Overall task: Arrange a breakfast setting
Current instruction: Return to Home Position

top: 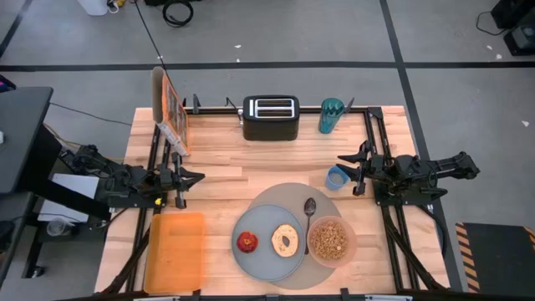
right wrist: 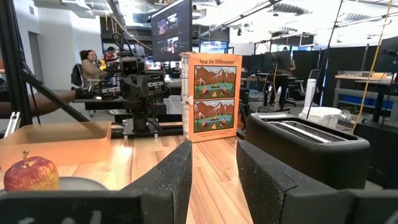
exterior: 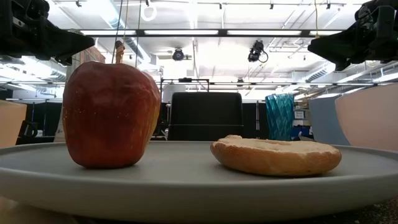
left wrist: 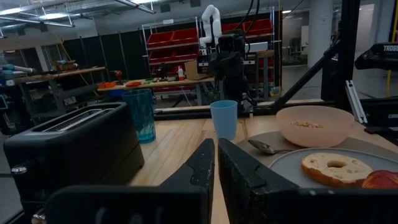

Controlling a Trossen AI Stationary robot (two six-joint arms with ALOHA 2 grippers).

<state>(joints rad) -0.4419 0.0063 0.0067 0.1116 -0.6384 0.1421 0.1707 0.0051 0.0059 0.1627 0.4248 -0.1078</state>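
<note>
A large round grey mat (top: 288, 197) lies at the table's near middle. On it rests a grey-blue plate (top: 266, 259) with a small red apple (top: 247, 242) and a bagel (top: 287, 241). Right of the plate stands a translucent pink bowl (top: 331, 239) of brown cereal (top: 330, 237). A metal spoon (top: 308, 213) lies on the mat between plate and bowl. My left gripper (top: 199, 176) hovers shut and empty left of the mat. My right gripper (top: 343, 165) hovers open and empty, next to a small blue cup (top: 336, 177).
A black toaster (top: 271, 118) and a teal glass (top: 331, 115) stand at the far edge. A cereal box (top: 171, 109) stands at the far left. A flat orange tray (top: 176, 251) lies at the near left. People sit in the room beyond, in the right wrist view (right wrist: 93, 62).
</note>
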